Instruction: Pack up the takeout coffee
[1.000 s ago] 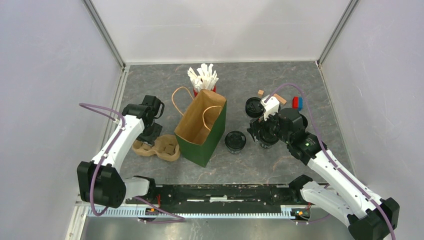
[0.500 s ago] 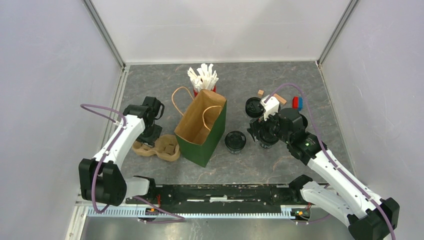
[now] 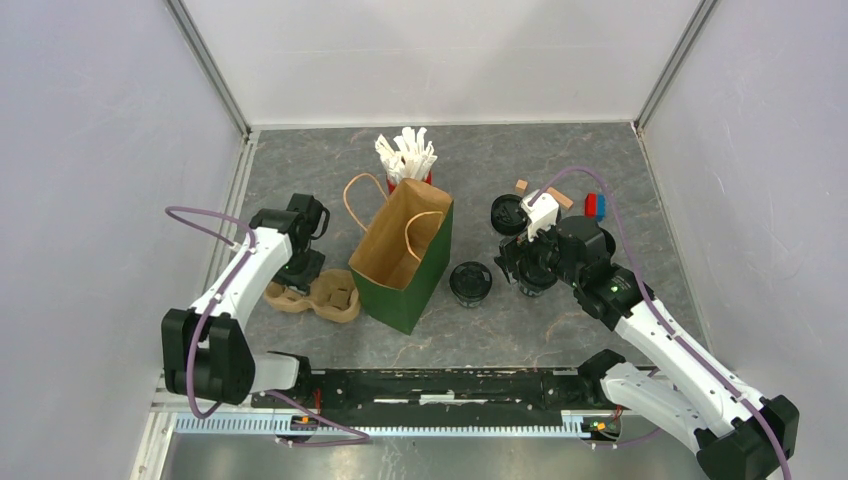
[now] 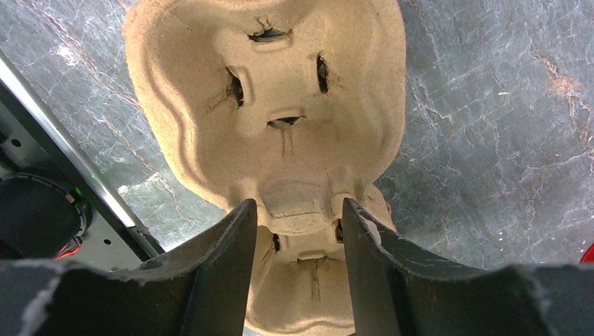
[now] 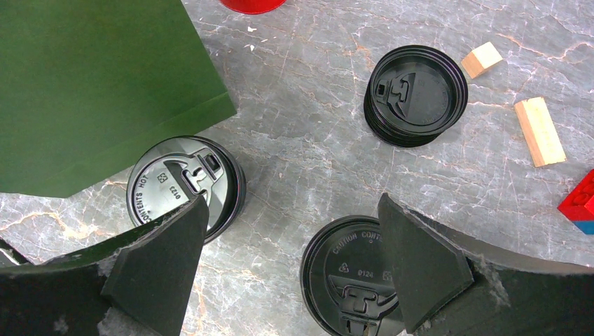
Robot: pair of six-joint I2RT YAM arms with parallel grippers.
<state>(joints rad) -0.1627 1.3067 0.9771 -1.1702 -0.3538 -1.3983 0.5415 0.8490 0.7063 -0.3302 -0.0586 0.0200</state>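
Two short black lidded cups stand right of the green paper bag. One cup is beside the bag and shows in the right wrist view. The other cup sits under my right gripper. My right gripper is wide open above the table, and its right finger overlaps that cup's lid. My left gripper is over the brown cardboard cup carrier. In the left wrist view my left gripper has its fingers half open over the middle ridge of the carrier.
A stack of black lids lies behind the right gripper and shows in the right wrist view. Two wooden blocks and a red and blue brick lie at the right. A red cup of white sticks stands behind the bag.
The left arm's elbow and cable have shifted slightly to the right; its gripper stays over the carrier. The right arm and the cups have not moved.
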